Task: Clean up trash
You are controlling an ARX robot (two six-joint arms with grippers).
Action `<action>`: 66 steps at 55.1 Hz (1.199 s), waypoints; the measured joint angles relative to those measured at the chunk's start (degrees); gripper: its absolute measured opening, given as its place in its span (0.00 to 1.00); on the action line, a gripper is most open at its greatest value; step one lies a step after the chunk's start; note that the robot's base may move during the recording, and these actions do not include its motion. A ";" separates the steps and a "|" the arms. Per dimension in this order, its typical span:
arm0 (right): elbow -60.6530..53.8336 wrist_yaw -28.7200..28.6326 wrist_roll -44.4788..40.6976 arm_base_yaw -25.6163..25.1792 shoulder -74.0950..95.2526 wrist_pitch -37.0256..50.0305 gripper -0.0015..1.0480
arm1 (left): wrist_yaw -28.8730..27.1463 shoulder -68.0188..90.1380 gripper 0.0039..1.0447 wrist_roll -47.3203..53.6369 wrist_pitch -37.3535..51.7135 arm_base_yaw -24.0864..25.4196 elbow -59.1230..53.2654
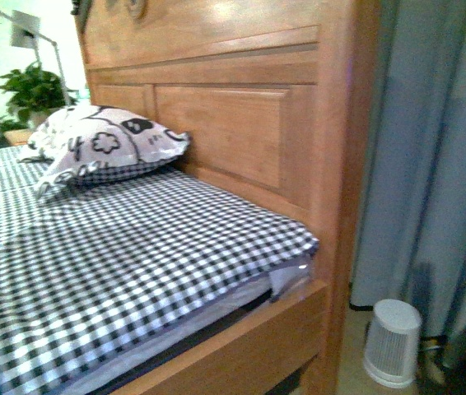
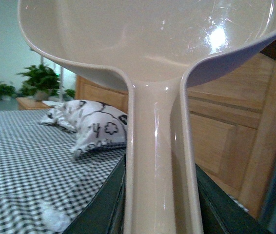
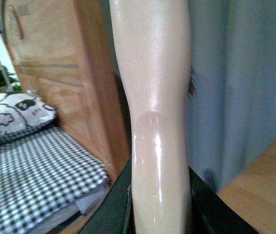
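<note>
Close beside left gripper [image 2: 160,217] and dustpan [image 2: 152,44], trash [image 2: 51,218] on checked sheet [image 2: 26,161].

There is one bed [image 1: 134,263] with two pillows [image 1: 105,141] and one small white wad [image 2: 54,218] on it. There is one dustpan [image 2: 157,48] and one brush [image 3: 152,97]. There is also one white can [image 1: 392,341] and one curtain [image 1: 439,164].
</note>
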 joint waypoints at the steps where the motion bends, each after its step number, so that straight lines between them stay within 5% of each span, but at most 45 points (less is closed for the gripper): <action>1: -0.02 0.00 0.00 0.00 0.00 0.00 0.19 | -0.02 0.00 0.26 0.00 0.00 0.00 0.00; 34: -0.02 -0.15 -0.13 0.11 0.15 0.00 0.19 | -0.20 0.35 0.26 0.74 -2.10 0.24 0.59; 39: -0.02 0.24 -0.13 0.07 0.09 0.00 0.19 | -2.08 6.54 0.26 9.99 -28.20 -1.36 11.54; 44: -0.02 0.22 -0.13 0.07 0.02 0.00 0.19 | -2.73 16.55 0.26 18.56 -42.95 -3.58 18.60; 66: -0.02 0.00 -0.13 0.07 0.00 0.00 0.19 | -1.27 53.11 0.26 48.50 -38.03 -11.52 31.41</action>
